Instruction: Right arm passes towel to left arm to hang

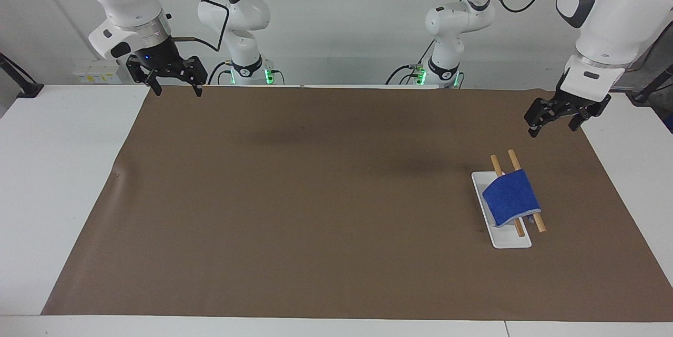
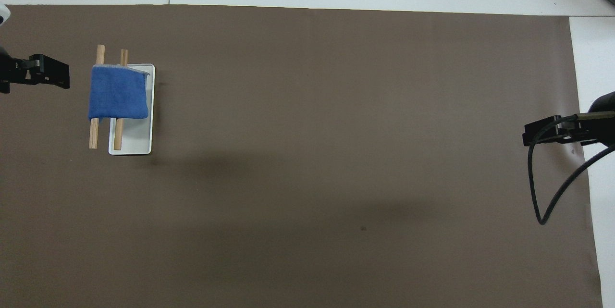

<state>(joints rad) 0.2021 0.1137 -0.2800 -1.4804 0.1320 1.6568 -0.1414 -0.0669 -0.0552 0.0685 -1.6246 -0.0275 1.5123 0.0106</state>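
Observation:
The blue towel (image 1: pixel 511 197) hangs folded over two wooden bars (image 1: pixel 513 159) that stand on a white tray (image 1: pixel 512 242) at the left arm's end of the table. In the overhead view the towel (image 2: pixel 117 92) covers the middle of the bars (image 2: pixel 100 51) above the tray (image 2: pixel 132 147). My left gripper (image 1: pixel 552 130) is open and empty, raised over the mat beside the rack, apart from the towel; it also shows in the overhead view (image 2: pixel 56 71). My right gripper (image 1: pixel 178 93) is open and empty and waits over the mat's corner at the right arm's end (image 2: pixel 532 136).
A brown mat (image 1: pixel 315 195) covers most of the white table (image 1: pixel 63 169). A black cable (image 2: pixel 540 192) loops down from the right gripper.

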